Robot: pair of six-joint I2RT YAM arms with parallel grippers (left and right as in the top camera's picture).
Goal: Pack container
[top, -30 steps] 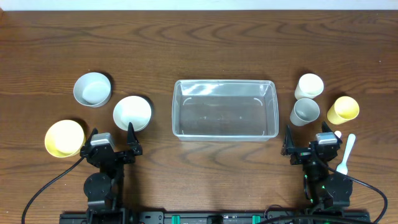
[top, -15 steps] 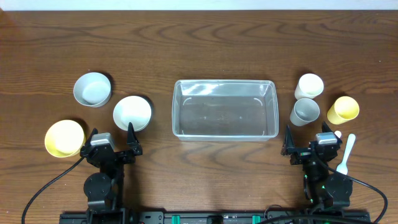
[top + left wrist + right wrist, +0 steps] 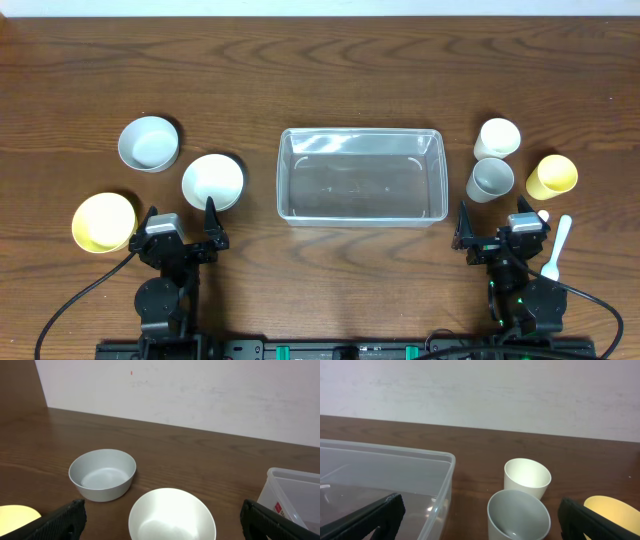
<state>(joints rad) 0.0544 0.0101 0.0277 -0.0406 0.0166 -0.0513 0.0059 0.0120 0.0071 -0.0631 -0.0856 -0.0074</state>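
Note:
The clear plastic container (image 3: pixel 283 180) stands empty at the table's middle. It also shows at the right edge of the left wrist view (image 3: pixel 295 491) and at the left of the right wrist view (image 3: pixel 395 454). My left gripper (image 3: pixel 181 226) is open and empty near the front edge, just in front of a white bowl (image 3: pixel 212 181); in its own view (image 3: pixel 167 522) the bowl (image 3: pixel 172 512) lies between the fingers. My right gripper (image 3: pixel 495 232) is open and empty in front of a grey cup (image 3: pixel 490 179); its own view (image 3: pixel 482 520) shows the cup (image 3: pixel 519 512) ahead.
A grey bowl (image 3: pixel 149 143) and a yellow bowl (image 3: pixel 103 221) sit at the left. A white cup (image 3: pixel 497 137) and a yellow cup (image 3: pixel 552 176) stand at the right. A white spoon (image 3: pixel 556 248) lies by the right arm.

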